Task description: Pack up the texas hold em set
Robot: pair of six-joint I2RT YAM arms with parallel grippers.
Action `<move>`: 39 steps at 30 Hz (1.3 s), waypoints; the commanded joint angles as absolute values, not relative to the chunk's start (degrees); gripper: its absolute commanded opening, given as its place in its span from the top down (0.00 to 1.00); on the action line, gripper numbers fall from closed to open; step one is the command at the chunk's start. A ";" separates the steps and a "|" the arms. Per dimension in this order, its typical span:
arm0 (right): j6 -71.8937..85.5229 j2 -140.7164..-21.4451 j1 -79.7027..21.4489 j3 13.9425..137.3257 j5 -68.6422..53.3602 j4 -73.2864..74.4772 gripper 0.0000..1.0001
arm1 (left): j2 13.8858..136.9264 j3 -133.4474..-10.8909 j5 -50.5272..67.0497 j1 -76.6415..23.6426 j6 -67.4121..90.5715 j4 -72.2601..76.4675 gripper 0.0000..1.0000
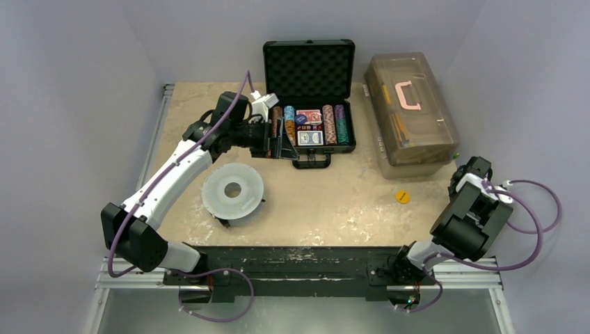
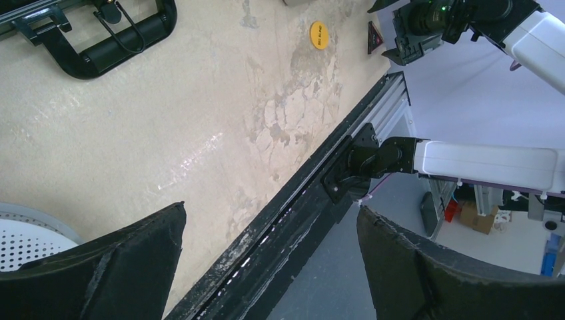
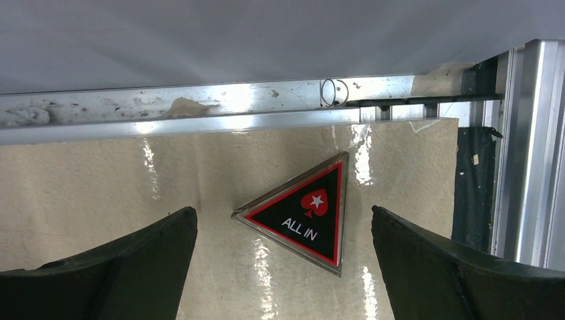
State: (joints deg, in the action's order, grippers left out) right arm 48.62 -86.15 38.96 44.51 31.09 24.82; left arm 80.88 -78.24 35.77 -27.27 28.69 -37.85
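- The black briefcase point(image 1: 308, 69) stands open at the far side of the counter point(image 1: 334, 209), with chip rows point(image 1: 329, 124) and card decks point(image 1: 309, 138) inside.
- The left hand point(image 2: 270, 220) is wide open and empty, beside the case's front left corner.
- The right hand point(image 3: 283, 212) is wide open and empty, above an "ALL IN" triangle point(image 3: 303, 213) lying on the counter.
- A yellow button point(image 1: 402, 196) lies apart, near the right arm.

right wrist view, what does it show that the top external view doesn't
Only the right wrist view: a triangular ALL IN marker lying flat on the table, between the open fingers of the right end effector, near a metal rail.
Only the top external view: the open briefcase with chips and card decks, the toolbox, the grey disc, a yellow button and the left end effector.
Both: the beige table and the right end effector.
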 commanded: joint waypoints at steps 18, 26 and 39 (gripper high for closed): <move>50.37 -88.88 39.46 43.99 32.39 24.35 0.20 | 80.33 -79.89 38.36 -27.24 28.21 -35.93 0.04; 50.63 -87.92 39.46 42.71 31.93 23.20 0.26 | 79.59 -80.07 38.00 -27.13 27.91 -36.03 0.04; 50.10 -85.61 39.45 40.80 31.39 21.38 0.40 | 79.62 -79.90 37.81 -26.89 27.85 -35.95 0.04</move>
State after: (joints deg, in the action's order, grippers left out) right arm 49.95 -86.61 39.03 42.06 31.77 21.04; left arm 80.88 -78.24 37.28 -27.11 28.71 -37.80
